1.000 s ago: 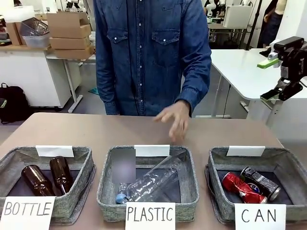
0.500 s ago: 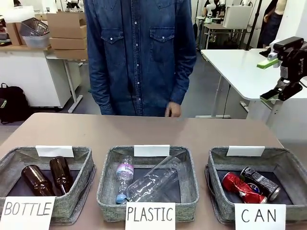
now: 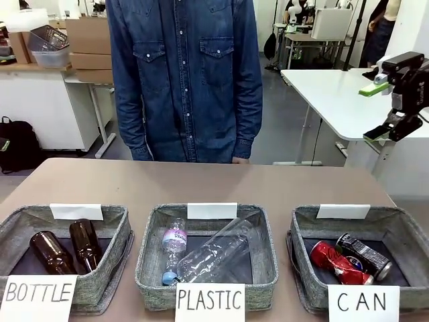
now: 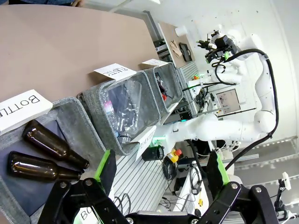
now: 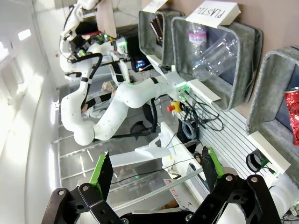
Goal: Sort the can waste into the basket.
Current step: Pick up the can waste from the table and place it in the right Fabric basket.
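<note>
Both pincers (image 4: 159, 172) (image 5: 154, 175) spread, empty; cans (image 3: 352, 258) lie far off in basket (image 3: 305, 228) — we'd judge them light, slick, dentable; pinch mid-body.

Bright even light; wrist views edge-warped.

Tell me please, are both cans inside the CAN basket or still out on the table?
Inside: the red can and the black can lie side by side within the CAN basket.

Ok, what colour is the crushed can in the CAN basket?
Red. The crushed can shows best in the front view, lying beside the black can.
</note>
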`<action>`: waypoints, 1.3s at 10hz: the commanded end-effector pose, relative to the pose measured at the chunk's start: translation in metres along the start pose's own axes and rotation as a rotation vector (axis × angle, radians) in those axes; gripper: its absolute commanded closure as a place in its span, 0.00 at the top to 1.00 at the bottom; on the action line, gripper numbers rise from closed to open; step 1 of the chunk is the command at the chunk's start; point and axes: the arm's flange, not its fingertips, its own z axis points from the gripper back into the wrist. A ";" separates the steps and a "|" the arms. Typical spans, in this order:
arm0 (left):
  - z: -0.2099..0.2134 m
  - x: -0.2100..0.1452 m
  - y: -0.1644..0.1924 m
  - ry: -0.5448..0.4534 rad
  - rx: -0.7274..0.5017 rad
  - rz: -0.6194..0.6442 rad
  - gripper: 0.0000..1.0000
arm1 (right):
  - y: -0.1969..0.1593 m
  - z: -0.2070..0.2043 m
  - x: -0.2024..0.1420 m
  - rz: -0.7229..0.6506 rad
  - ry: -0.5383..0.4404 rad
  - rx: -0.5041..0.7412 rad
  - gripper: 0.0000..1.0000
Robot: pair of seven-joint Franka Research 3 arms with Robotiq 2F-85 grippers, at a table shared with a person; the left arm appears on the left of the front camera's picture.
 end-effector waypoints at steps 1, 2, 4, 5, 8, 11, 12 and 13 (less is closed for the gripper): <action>0.002 -0.002 0.001 0.015 -0.003 -0.019 1.00 | 0.003 -0.001 0.001 0.018 0.002 0.002 1.00; 0.002 -0.002 0.001 0.015 -0.003 -0.019 1.00 | 0.003 -0.001 0.001 0.018 0.002 0.002 1.00; 0.002 -0.002 0.001 0.015 -0.003 -0.019 1.00 | 0.003 -0.001 0.001 0.018 0.002 0.002 1.00; 0.002 -0.002 0.001 0.015 -0.003 -0.019 1.00 | 0.003 -0.001 0.001 0.018 0.002 0.002 1.00; 0.002 -0.002 0.001 0.015 -0.003 -0.019 1.00 | 0.003 -0.001 0.001 0.018 0.002 0.002 1.00; 0.002 -0.002 0.001 0.015 -0.003 -0.019 1.00 | 0.003 -0.001 0.001 0.018 0.002 0.002 1.00; 0.002 -0.002 0.001 0.015 -0.003 -0.019 1.00 | 0.003 -0.001 0.001 0.018 0.002 0.002 1.00; 0.002 -0.002 0.001 0.015 -0.003 -0.019 1.00 | 0.003 -0.001 0.001 0.018 0.002 0.002 1.00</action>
